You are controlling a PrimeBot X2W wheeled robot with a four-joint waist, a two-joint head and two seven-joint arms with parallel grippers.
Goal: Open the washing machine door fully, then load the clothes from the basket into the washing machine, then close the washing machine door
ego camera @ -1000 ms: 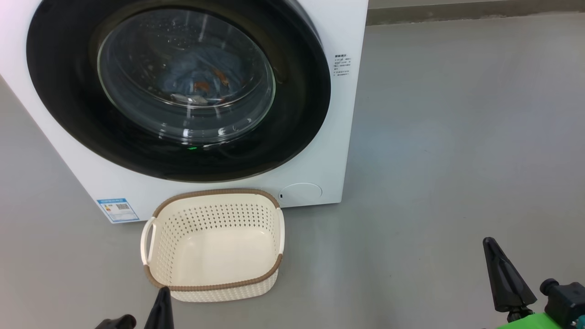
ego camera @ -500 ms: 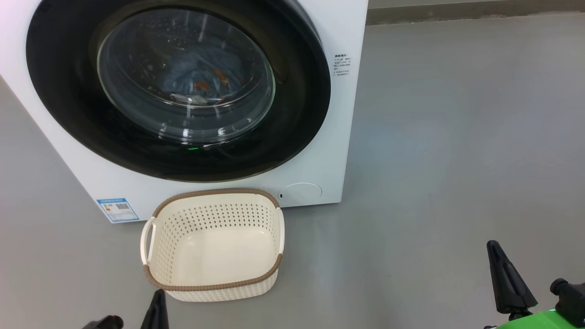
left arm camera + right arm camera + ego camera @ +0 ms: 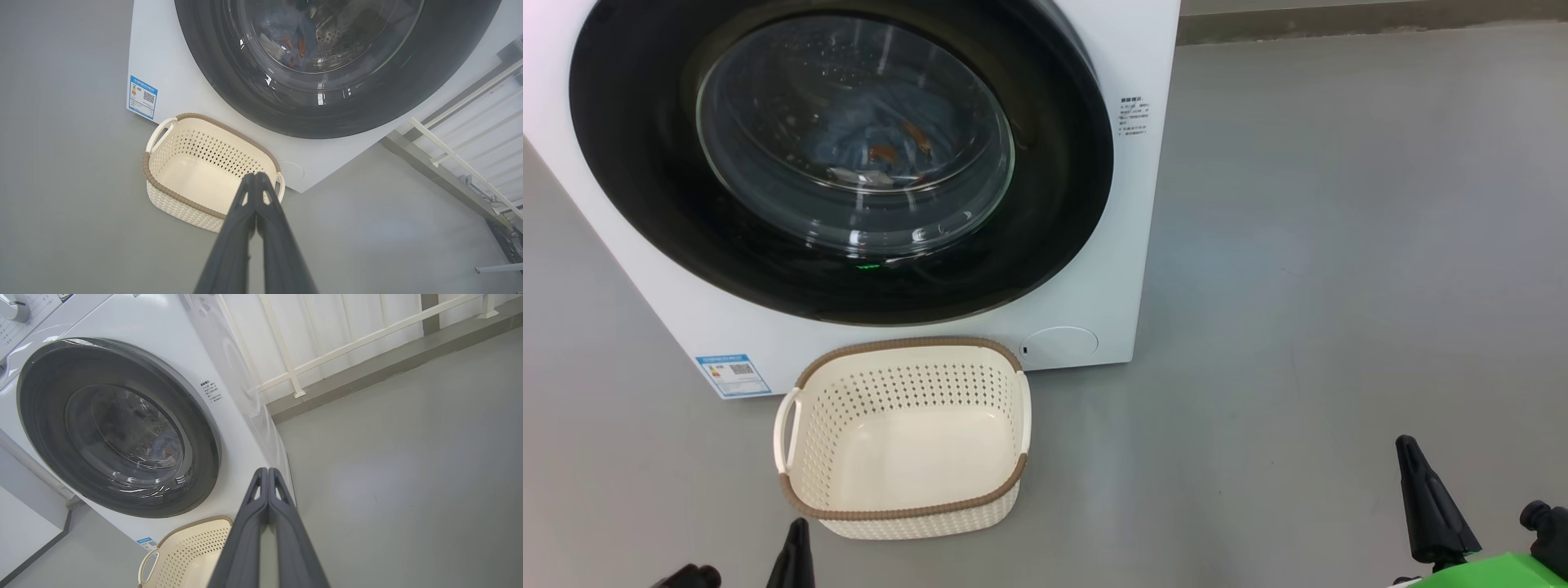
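One white washing machine stands on a grey floor. Its one round washing machine door, with a glossy black rim, lies flat against the front. Through the glass bowl, the clothes show inside the drum as light-blue fabric with orange-brown marks; how many pieces there are cannot be told.

The machine carries two pieces of writing. One blue label with a square code sits at the lower left corner of the front. One small block of dark print sits beside the door's upper right. Both are too small to read. One round white flap sits at the lower right corner.

One cream perforated basket with a brown rim and two side handles stands on the floor, just in front of the machine, its bare bottom showing.

Two grippers are low in the head view, fingers pointing up. The left gripper is just before the basket's near rim. The right gripper is well off to the right over open floor. On each, the two dark fingers are pressed together, grasping nothing.
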